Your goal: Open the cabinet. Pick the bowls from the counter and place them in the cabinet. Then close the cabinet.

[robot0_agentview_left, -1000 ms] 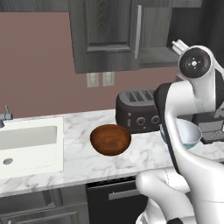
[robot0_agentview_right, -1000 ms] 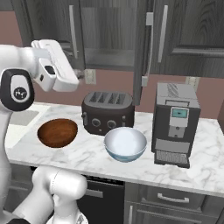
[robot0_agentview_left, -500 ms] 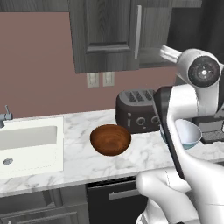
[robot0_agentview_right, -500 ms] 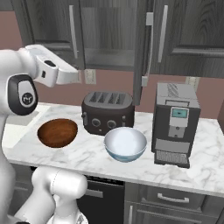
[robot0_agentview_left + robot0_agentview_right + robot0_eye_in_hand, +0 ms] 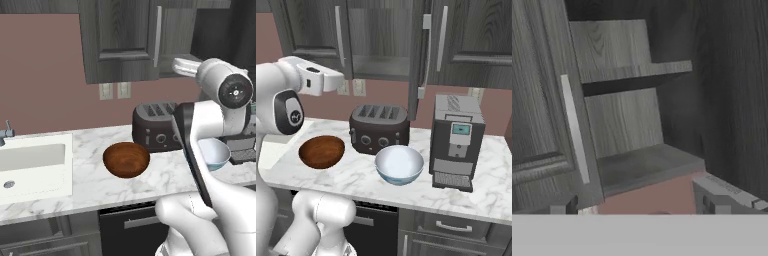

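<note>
The cabinet [image 5: 381, 40] hangs above the counter [image 5: 466, 200]; its left door is shut and its right door [image 5: 416, 60] stands swung out edge-on. The hand view looks into the cabinet [image 5: 637, 125] at the grey inner shelf [image 5: 637, 70] and floor [image 5: 647, 165]. My gripper [image 5: 637, 207] is open and empty, level with the cabinet's bottom edge, in front of the left door's handle [image 5: 574, 130]. The gripper [image 5: 338, 79] is well above the bowls. The brown bowl [image 5: 321, 151] [image 5: 126, 159] and the white-and-blue bowl [image 5: 399, 164] [image 5: 212, 152] sit on the counter.
A dark toaster [image 5: 378, 129] stands behind the bowls against the pink wall. A coffee machine [image 5: 456, 142] stands right of the white bowl. The white sink [image 5: 30, 165] lies at the counter's left end. Drawer fronts [image 5: 451, 227] run below the counter.
The arm's big upper joint has dropped a little and the hand has shifted slightly in front of the cabinet. The gripper stays open. Both bowls are where they were.
</note>
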